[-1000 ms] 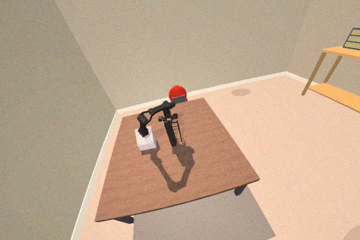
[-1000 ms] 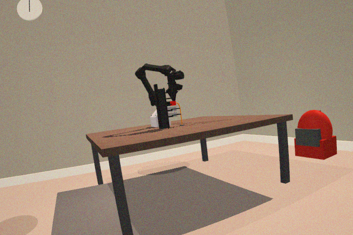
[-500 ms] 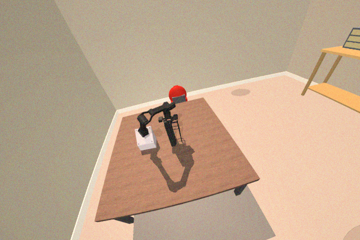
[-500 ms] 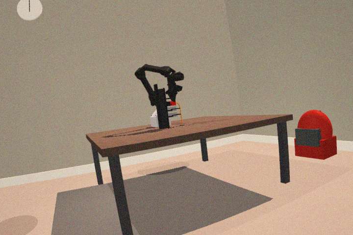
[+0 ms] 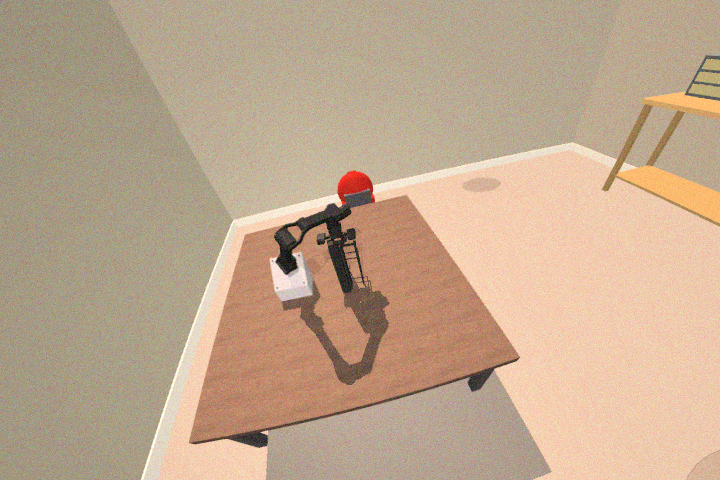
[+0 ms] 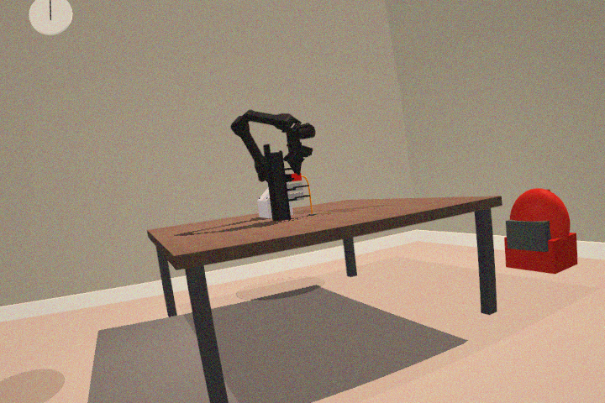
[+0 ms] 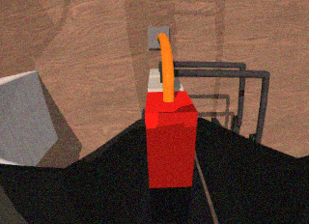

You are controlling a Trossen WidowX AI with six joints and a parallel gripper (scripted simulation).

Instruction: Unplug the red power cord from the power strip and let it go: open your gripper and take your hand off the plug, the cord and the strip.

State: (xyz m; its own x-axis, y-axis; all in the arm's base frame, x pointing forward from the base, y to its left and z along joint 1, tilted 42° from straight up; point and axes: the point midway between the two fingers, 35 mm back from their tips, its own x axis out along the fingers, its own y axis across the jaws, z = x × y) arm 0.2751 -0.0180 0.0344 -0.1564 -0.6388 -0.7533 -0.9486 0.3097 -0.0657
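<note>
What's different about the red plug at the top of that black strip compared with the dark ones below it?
The red plug is bright red with an orange cord; the dark plugs are black with dark cords. The red plug sits highest on the upright power strip, the dark ones beneath it. The gripper has its jaws shut on the red plug; the dark plugs are untouched. All stick out of the same side.

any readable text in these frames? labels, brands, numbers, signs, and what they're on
None: no view shows a word, brand, number or sign.
Round wall clock: blank face, one dark hand, no numerals.
Red plug, gripped by the hand: plain faces.
Power strip: plain black, no marking visible.
White arm base: only corner dots, no text.
Red unit on the floor: its grey panel is blank.
</note>
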